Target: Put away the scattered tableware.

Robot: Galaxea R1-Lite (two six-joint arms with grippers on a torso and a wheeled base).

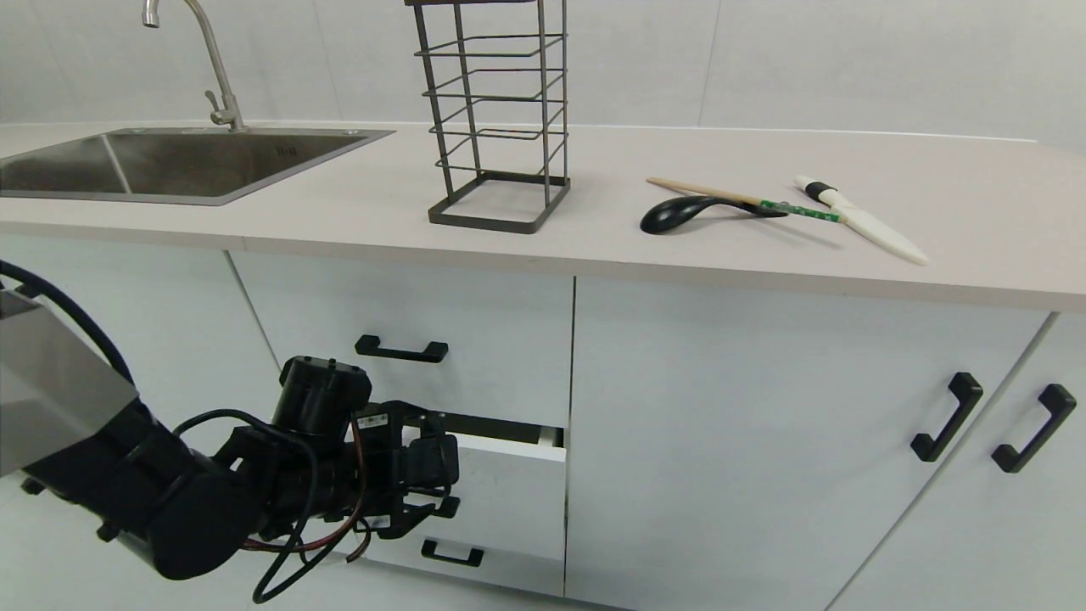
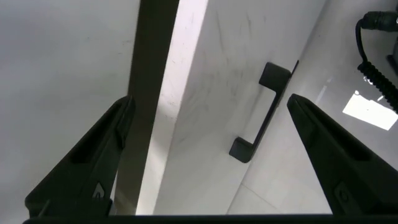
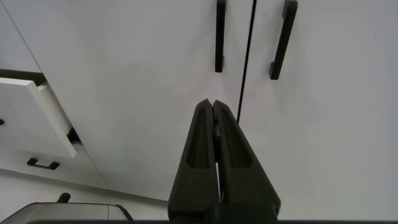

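Observation:
On the counter at the right lie a black spoon [image 1: 679, 213], a pair of wooden chopsticks [image 1: 730, 197] resting across its handle, and a white utensil with a black band [image 1: 861, 220]. My left gripper [image 1: 443, 485] is low down against the front of a slightly pulled-out white drawer [image 1: 509, 484]. It is open [image 2: 208, 101], and a black drawer handle [image 2: 261, 112] lies ahead between its fingers without touching them. My right gripper [image 3: 212, 106] is shut and empty, facing the white cabinet doors.
A black wire rack [image 1: 496, 119] stands mid-counter, with a steel sink [image 1: 170, 161] and tap to its left. Below are the top drawer handle [image 1: 401, 348], a lower handle [image 1: 452, 553] and two door handles [image 1: 946, 417] [image 1: 1033, 428].

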